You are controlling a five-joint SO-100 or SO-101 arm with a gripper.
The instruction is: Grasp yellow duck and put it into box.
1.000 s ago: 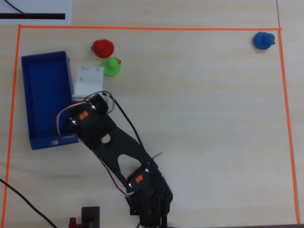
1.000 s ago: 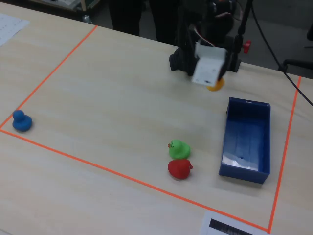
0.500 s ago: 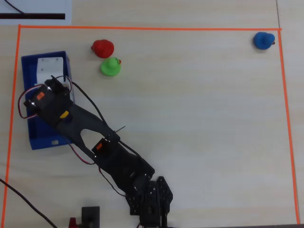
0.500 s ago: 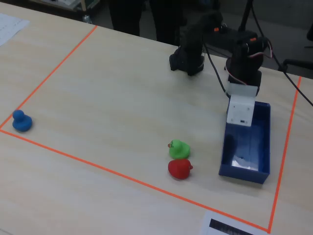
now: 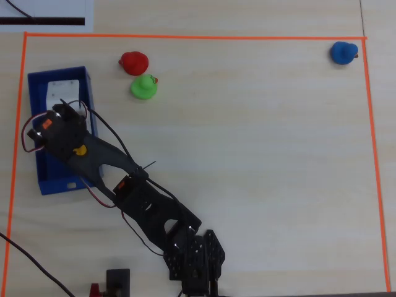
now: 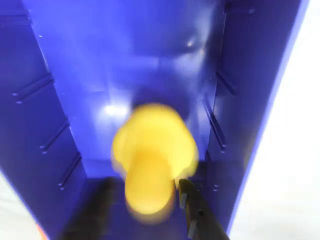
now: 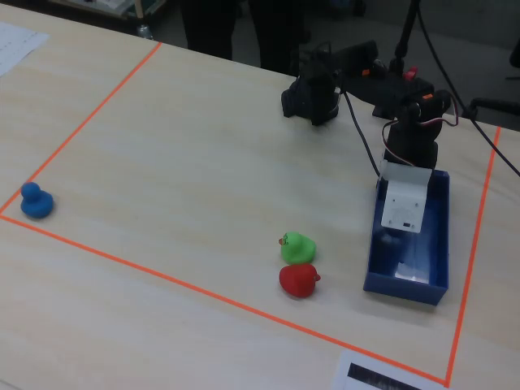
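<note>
Reaching out over the box (image 5: 37,124), the arm is extending from its base at the bottom of the overhead view up and to the left, with the wrist and its white camera housing sitting above the box's interior. In the fixed view the same white housing is hanging inside the outline of the box (image 7: 443,219), near the end closest to the arm.

The wrist view is showing the yellow duck (image 6: 152,155) blurred, filling the middle of the frame against the dark blue floor and ribbed walls of the box (image 6: 60,100). One dark finger (image 6: 195,210) is lying just beside the duck's lower right edge; a dim dark shape is sitting at its lower left. The gripper (image 6: 145,200) is flanking the duck, its fingers opening, but the blur is making it impossible to tell whether the duck is touching the floor of the box. Only a bit of the duck is showing through the hole in the wrist in the overhead view, and it is not showing in the fixed view, being hidden under the wrist.

The red duck (image 5: 133,62) and the green duck (image 5: 144,87) are sitting just beside each other on the table (image 5: 260,154), to the right of the box in the overhead view. The blue duck (image 5: 343,52) is resting well apart, in the top right corner, just inside the orange tape border (image 5: 185,37).
</note>
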